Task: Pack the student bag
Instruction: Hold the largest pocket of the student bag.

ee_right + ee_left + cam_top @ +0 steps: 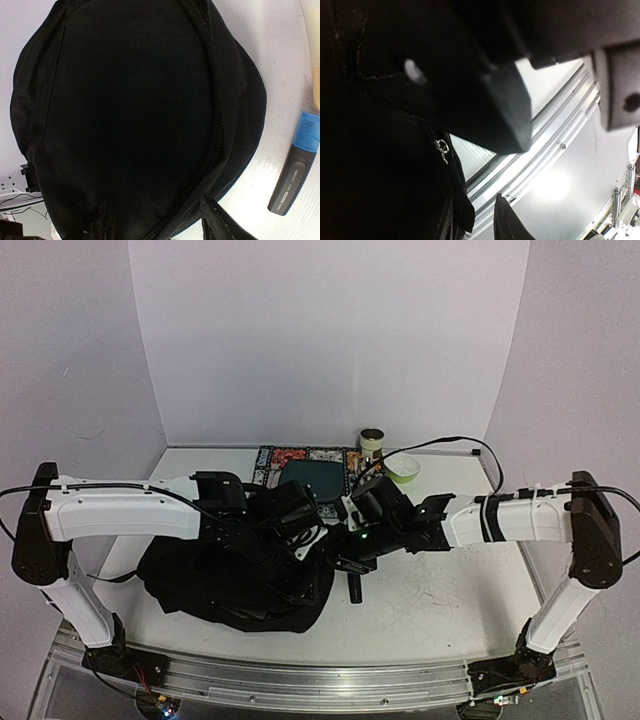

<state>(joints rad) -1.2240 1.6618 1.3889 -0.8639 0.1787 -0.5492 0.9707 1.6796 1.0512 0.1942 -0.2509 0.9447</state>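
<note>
The student bag [225, 585] is a big black backpack lying at the near left of the table. My left gripper [296, 540] is down at the bag's right end. In the left wrist view one dark fingertip [507, 220] shows against the bag's fabric [380, 165] below a metal zipper pull [441, 149]; the other finger is to the right of the fabric. My right gripper [338, 552] is open, and in its wrist view the fingers [220, 222] straddle the bag's rounded top [130, 110] with nothing held.
A grey highlighter with a blue cap [295, 165] lies on the table just right of the bag [353, 585]. At the back are a patterned mat [290, 458] with a dark teal item [312, 480], a tin [372, 440] and a green bowl [403, 468].
</note>
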